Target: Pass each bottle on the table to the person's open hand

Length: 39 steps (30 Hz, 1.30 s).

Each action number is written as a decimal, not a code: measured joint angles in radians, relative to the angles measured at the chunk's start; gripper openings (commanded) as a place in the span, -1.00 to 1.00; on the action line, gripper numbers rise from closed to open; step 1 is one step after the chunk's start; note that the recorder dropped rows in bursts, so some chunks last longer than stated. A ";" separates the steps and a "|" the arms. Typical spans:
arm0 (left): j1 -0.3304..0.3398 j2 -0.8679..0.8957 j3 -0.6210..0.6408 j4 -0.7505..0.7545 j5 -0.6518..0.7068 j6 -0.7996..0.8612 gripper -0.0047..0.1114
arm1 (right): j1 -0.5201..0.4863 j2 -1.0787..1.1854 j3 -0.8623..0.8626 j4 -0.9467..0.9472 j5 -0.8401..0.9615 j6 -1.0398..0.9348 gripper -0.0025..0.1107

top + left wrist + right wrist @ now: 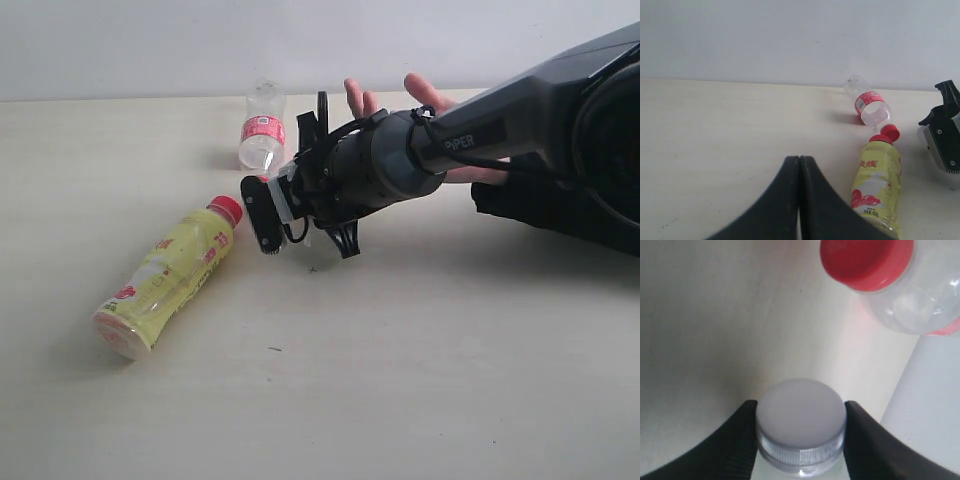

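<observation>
The left pincer point(799, 195) is nearest, its jaws pressed together with nothing between them, well above the bare surface point(420, 390). Next lies the yellow bottle point(170, 280) on its side, with its red cap pointing away. Behind it the right pincer point(800, 406) has its jaws against both sides of the cap of a white-capped bottle point(801, 427). I judge it clamped there, though the views hardly show the body of this bottle. A little farther lies the small clear bottle point(262, 132), also on its side, and behind the right arm point(520, 120) is the open hand point(428, 95). Such plastic bottles are probably light, with smooth thin walls that slip and bend when squeezed. The ribbed cap and the neck under it are stiff, so this is a good place to hold, but the body may swing during the carry.
</observation>
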 measured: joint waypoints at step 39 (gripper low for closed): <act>0.000 0.000 0.000 0.000 0.000 0.000 -0.92 | 0.167 -0.140 0.000 0.041 0.182 -0.040 -0.96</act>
